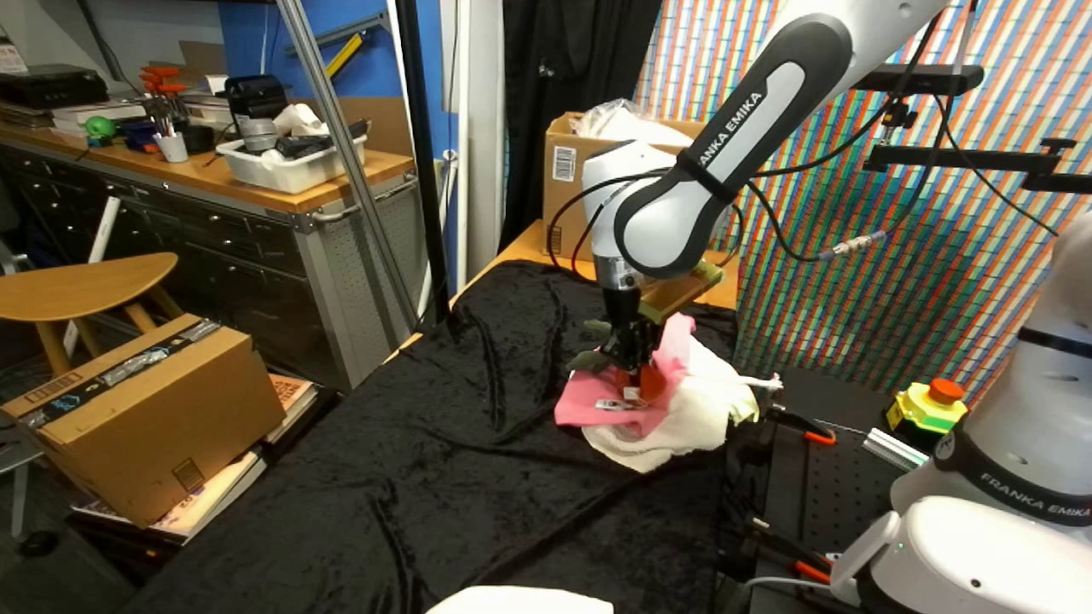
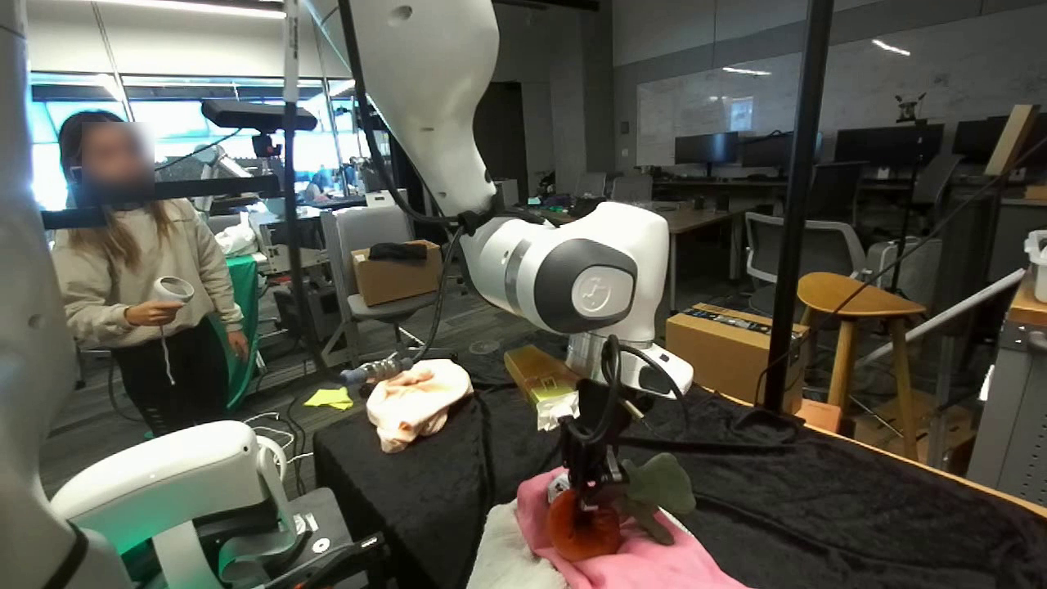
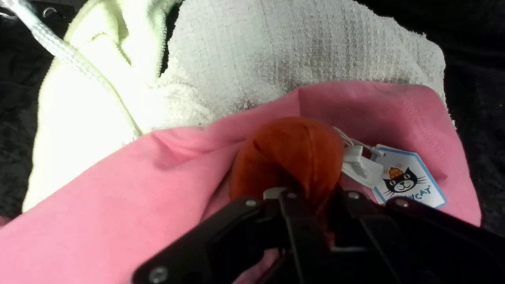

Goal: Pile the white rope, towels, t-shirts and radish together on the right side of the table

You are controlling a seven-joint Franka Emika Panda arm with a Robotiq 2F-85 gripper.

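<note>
Holding the orange-red radish (image 3: 292, 152) clamped in the hand (image 3: 313, 195), mid-frame in the wrist view, against a pink cloth (image 3: 165, 185); showing a white towel (image 3: 268, 55) underneath, and at upper left a white rope (image 3: 69, 55) crossing a pale yellow cloth (image 3: 71, 114); in an exterior view, left of centre, showing a peach cloth (image 2: 421, 401) on the surface (image 2: 507, 442), well apart from the pink one

Free room over the black cloth (image 1: 452, 477) in an exterior view, frame centre toward lower left. Obstacles: towel pile (image 1: 691, 422) right of centre, cardboard box (image 1: 563, 194) upper centre, black post (image 1: 424, 162) left of it
</note>
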